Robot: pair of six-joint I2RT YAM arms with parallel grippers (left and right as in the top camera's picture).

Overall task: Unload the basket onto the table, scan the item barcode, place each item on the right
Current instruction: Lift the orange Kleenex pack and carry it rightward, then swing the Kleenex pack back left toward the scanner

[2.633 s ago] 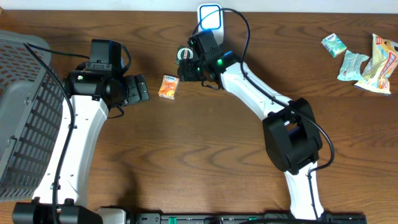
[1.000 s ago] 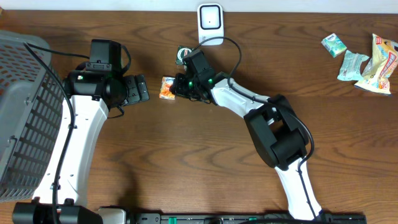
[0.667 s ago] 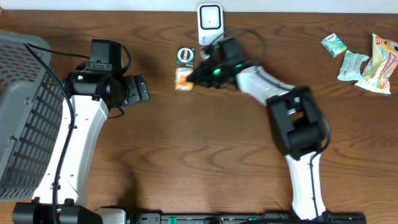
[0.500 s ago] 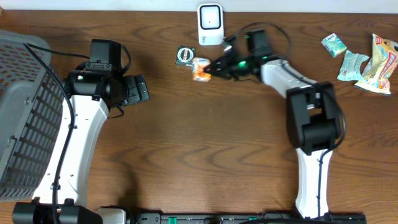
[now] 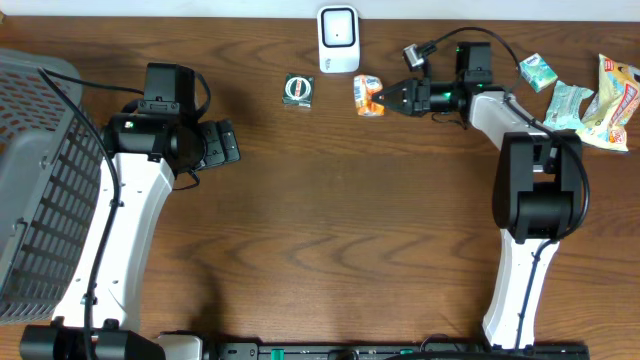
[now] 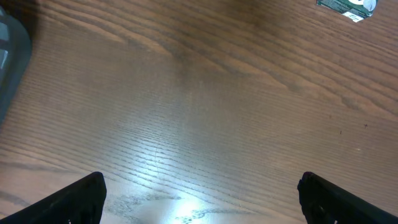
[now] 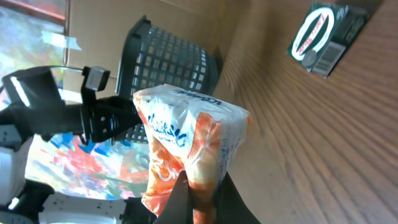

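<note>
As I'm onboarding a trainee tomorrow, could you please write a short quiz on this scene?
1. True or false: the right gripper is shut on the packet.
2. Which lies nearer the scanner: A, the green box, or B, the basket?
3. Fill in: the left gripper is ____.
Key: 1 true; 2 A; 3 open.

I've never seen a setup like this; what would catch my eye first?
Probably the orange and white snack packet, pinched in the right end effector beside the white barcode scanner at the top centre. Next, the dark grey mesh basket at the far left, with the left end effector standing open to its right.
</note>
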